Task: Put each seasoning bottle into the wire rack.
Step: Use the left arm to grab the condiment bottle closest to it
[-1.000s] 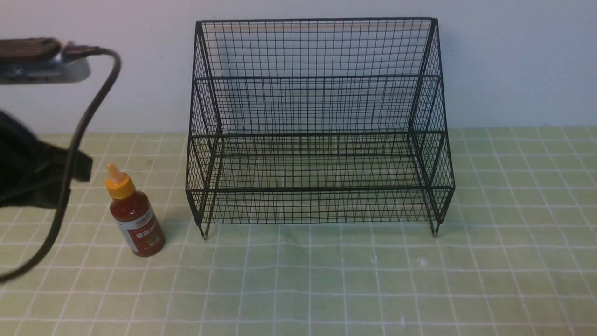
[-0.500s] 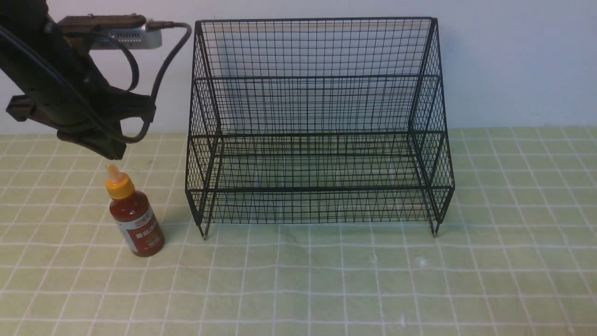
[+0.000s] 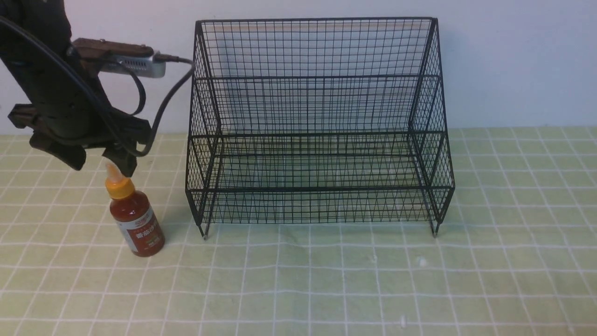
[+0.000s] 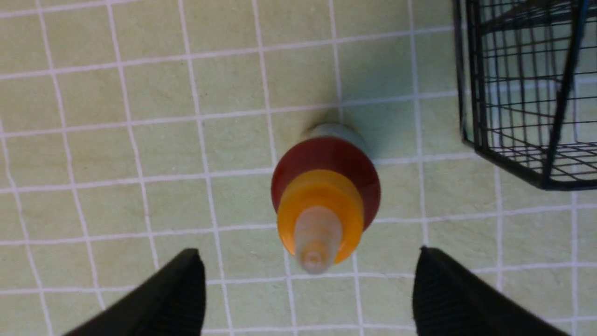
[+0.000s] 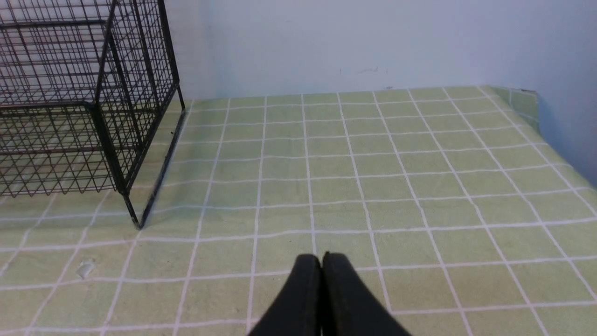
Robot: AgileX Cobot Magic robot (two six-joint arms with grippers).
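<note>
The seasoning bottle (image 3: 135, 217), dark red sauce with a yellow-orange nozzle cap and a white-and-red label, stands on the green checked cloth left of the wire rack (image 3: 317, 126). My left gripper (image 3: 100, 164) hangs open just above its cap. In the left wrist view the bottle (image 4: 326, 200) is seen from above, beyond and between the two black fingertips (image 4: 186, 280), and a rack corner (image 4: 527, 93) shows at the side. My right gripper (image 5: 321, 259) is shut and empty, low over the cloth to the right of the rack (image 5: 79, 98). It is out of the front view.
The black rack is empty on both tiers and stands against the pale back wall. A black cable (image 3: 168, 100) loops from the left wrist camera close to the rack's left side. The cloth's right edge (image 5: 531, 102) shows near the wall.
My left arm has come in from the left edge and moved down and right over the bottle, with its open fingers now just above the cap. The bottle and rack have not moved.
</note>
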